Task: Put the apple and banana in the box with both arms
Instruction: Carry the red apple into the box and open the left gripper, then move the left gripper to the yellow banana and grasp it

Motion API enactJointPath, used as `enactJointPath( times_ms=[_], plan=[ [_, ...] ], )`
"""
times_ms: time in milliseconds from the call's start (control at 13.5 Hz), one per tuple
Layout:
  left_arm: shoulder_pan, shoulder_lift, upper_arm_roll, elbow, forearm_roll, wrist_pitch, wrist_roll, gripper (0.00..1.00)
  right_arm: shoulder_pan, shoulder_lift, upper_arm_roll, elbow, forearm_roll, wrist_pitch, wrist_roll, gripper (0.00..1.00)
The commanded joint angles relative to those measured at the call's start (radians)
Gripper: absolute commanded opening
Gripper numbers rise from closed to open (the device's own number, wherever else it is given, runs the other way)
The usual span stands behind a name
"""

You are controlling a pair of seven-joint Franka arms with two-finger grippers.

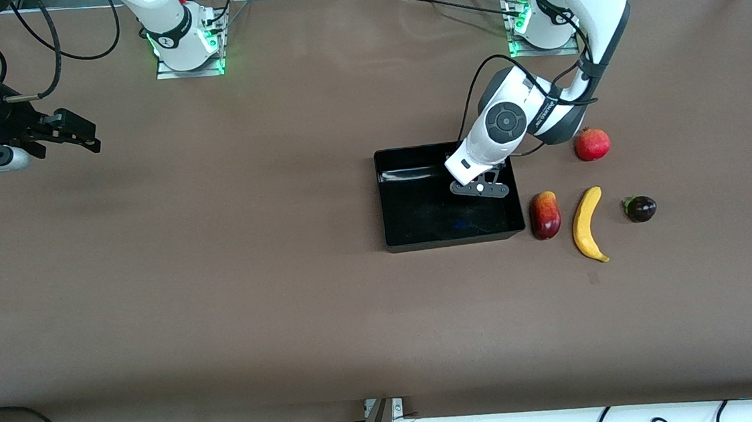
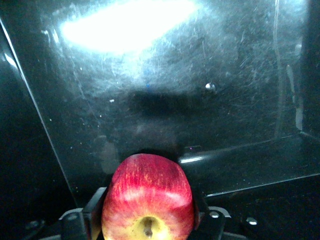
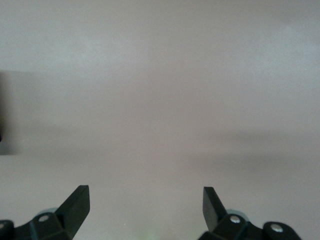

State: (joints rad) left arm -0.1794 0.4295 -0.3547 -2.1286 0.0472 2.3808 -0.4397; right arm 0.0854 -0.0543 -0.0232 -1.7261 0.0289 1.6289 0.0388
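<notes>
The left gripper (image 1: 479, 188) is releasing the small red, yellow-streaked apple (image 2: 148, 200) low in the shallow glossy black plastic box (image 1: 418, 234). The right gripper (image 3: 145, 202), wide open and empty, waits over the table at its own end.

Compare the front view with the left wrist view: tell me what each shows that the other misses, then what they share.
Only the front view shows the banana, lying on the table nearer the left arm's end than the box, with a mango, a round red fruit and a dark fruit around it, and the right gripper, open, waiting over bare table at the right arm's end.

Only the left wrist view shows the apple, being released by the left gripper.

Both show the box under that gripper.
</notes>
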Motion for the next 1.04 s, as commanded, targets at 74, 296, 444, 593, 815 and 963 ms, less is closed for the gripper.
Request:
enactJointPath(
  times_ms=[74, 296, 444, 593, 815, 963],
  plan=[
    [0.004, -0.072, 0.002, 0.013, 0.007, -0.003, -0.018, 1.0, -0.018, 0.005, 0.014, 0.034, -0.024, -0.001, -0.014, 1.0],
    [0.056, -0.107, 0.013, 0.151, 0.022, -0.202, 0.036, 1.0, 0.0, 0.03, 0.019, 0.054, -0.044, 0.009, 0.001, 1.0],
    [0.15, -0.089, 0.017, 0.257, 0.022, -0.293, 0.232, 1.0, 0.0, 0.043, 0.017, 0.069, -0.035, 0.023, 0.003, 1.0],
    [0.246, -0.068, 0.017, 0.285, 0.032, -0.292, 0.42, 1.0, 0.005, 0.045, 0.017, 0.069, -0.043, 0.034, -0.002, 1.0],
    [0.345, -0.02, 0.017, 0.283, 0.216, -0.275, 0.528, 1.0, 0.002, 0.047, 0.017, 0.063, -0.046, 0.022, -0.01, 1.0],
    [0.388, 0.014, 0.019, 0.266, 0.252, -0.22, 0.567, 1.0, 0.005, 0.047, 0.017, 0.065, -0.047, 0.023, -0.013, 1.0]
  ],
)
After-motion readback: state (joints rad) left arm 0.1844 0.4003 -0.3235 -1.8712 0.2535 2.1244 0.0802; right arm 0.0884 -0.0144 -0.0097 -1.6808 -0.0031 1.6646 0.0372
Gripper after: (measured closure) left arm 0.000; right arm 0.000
